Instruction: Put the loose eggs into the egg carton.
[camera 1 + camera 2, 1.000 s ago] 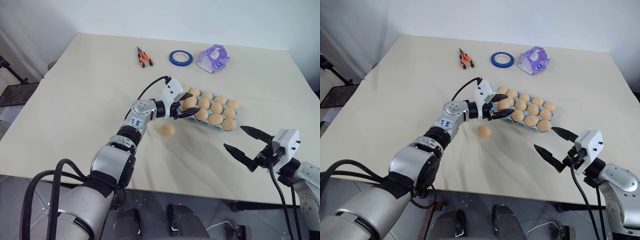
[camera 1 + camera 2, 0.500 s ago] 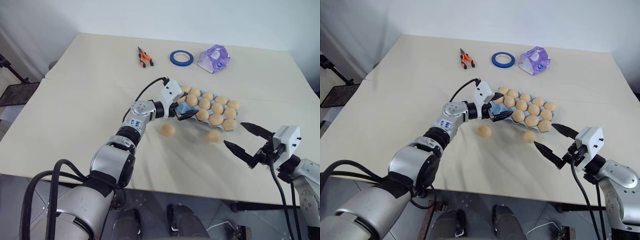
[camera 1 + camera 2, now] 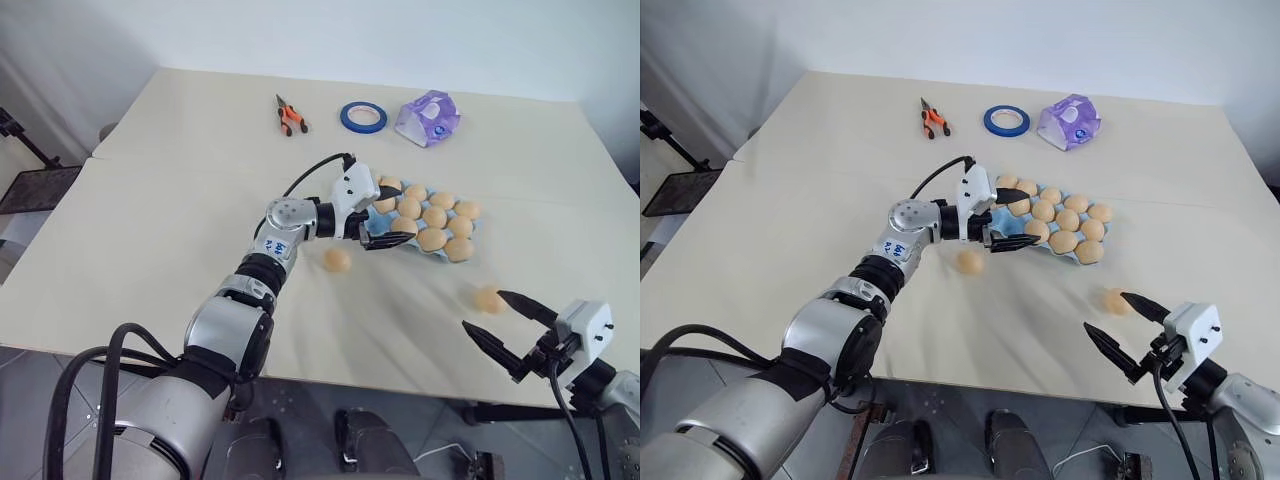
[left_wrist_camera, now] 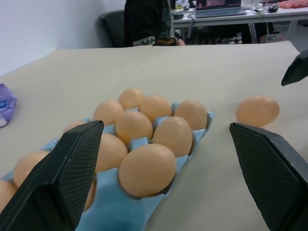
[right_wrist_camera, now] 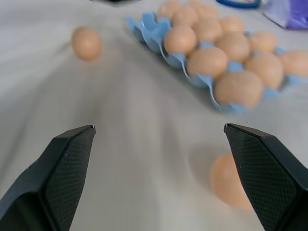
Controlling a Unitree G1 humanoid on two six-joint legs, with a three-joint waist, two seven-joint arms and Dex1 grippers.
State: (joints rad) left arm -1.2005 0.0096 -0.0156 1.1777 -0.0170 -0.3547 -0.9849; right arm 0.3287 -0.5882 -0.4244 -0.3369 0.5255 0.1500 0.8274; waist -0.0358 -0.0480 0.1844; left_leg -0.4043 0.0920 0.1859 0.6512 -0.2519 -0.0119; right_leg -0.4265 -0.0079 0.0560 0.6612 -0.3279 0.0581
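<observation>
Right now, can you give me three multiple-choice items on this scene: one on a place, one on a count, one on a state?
1. Where is the tape ring?
A. between pliers and packet
B. in the carton
C. beside the right hand

2. How many eggs lie loose on the table?
A. none
B. two
C. five

3. The left hand is
A. shut on an egg
B. open, holding nothing
C. shut on the carton

Key: 1 A, it lies between them. 2 B, one egg near the left hand, another near the right. 3 B, fingers apart.

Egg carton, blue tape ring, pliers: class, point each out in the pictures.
egg carton (image 3: pixel 399 243): left eye view, near blue rim.
blue tape ring (image 3: pixel 348 109): left eye view, left band.
pliers (image 3: pixel 290 121): left eye view, orange handles.
</observation>
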